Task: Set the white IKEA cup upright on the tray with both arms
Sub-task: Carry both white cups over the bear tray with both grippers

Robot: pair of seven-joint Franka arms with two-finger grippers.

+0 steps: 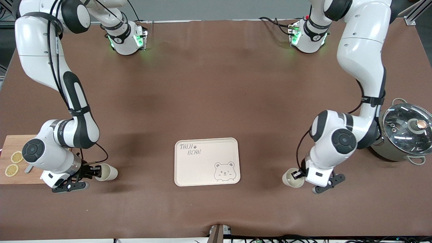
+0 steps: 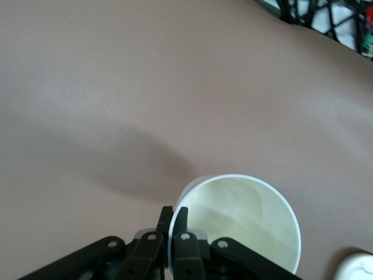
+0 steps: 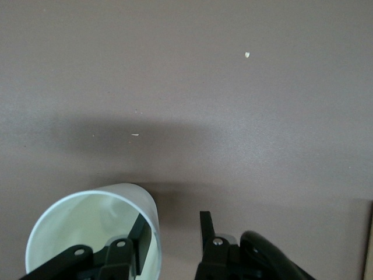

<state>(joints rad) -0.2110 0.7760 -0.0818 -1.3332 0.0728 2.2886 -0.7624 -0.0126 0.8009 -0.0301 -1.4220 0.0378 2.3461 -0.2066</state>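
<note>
Two white cups are by the tray (image 1: 206, 162), one (image 1: 106, 172) standing toward the right arm's end of the table, the other (image 1: 292, 178) held in the air toward the left arm's end. One tray. One wooden cutting board (image 1: 13, 148) carries two lemon slices (image 1: 16, 157) (image 1: 11, 170). One lidded steel pot (image 1: 403, 133). Two arms, two grippers (image 1: 96, 171) (image 1: 298, 174).

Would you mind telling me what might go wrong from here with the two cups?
The left gripper pinches only the thin rim of its cup, so the cup may swing or slip while carried. The right gripper is open astride the wall of the other cup; closing off-centre might nudge it away. The tray is small for two arms arriving together.
</note>
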